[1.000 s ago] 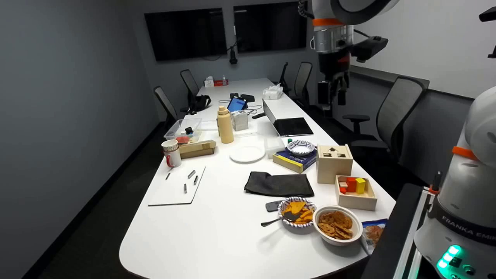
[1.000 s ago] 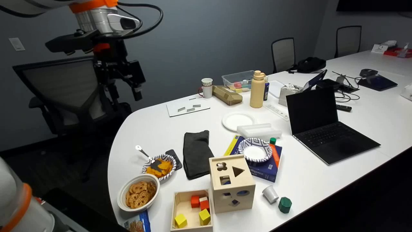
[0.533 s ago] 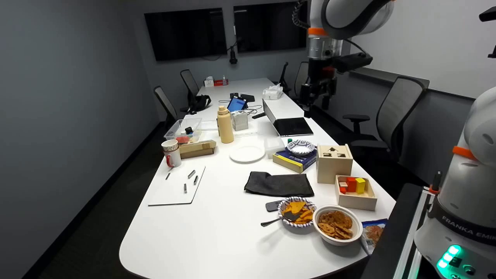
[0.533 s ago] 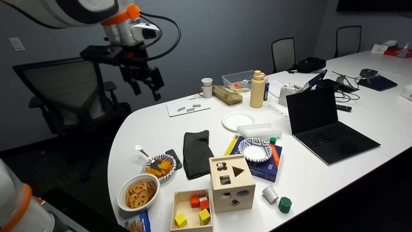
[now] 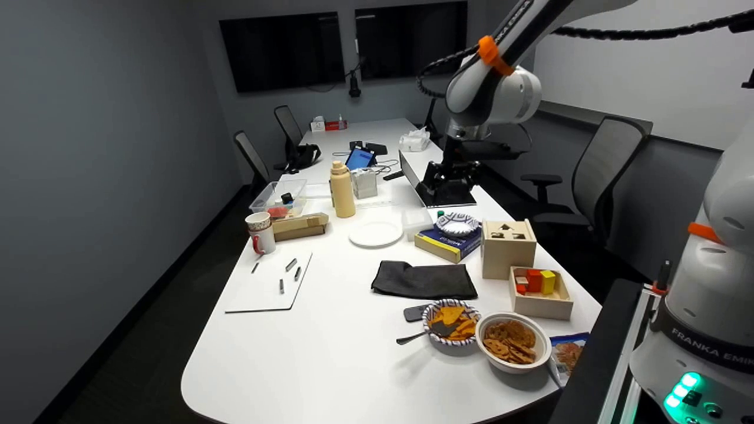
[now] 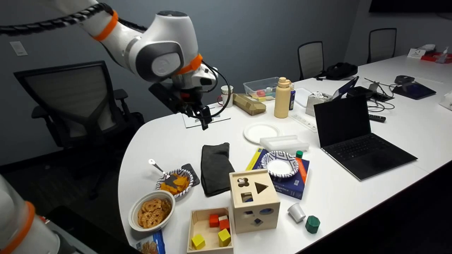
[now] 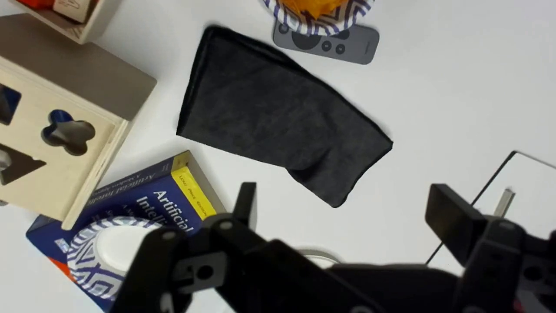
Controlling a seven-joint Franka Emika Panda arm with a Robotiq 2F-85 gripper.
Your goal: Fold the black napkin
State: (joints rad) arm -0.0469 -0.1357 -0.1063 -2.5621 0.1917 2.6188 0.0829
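The tool hangs empty, jaws parted. It should descend squarely on the black napkin, pinching one short edge.

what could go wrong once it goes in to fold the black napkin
The black napkin lies nearly flat, so the open gripper might slide over it without catching an edge. A low sweep could also bump the nearby wooden shape box or nudge the remote beside the napkin.
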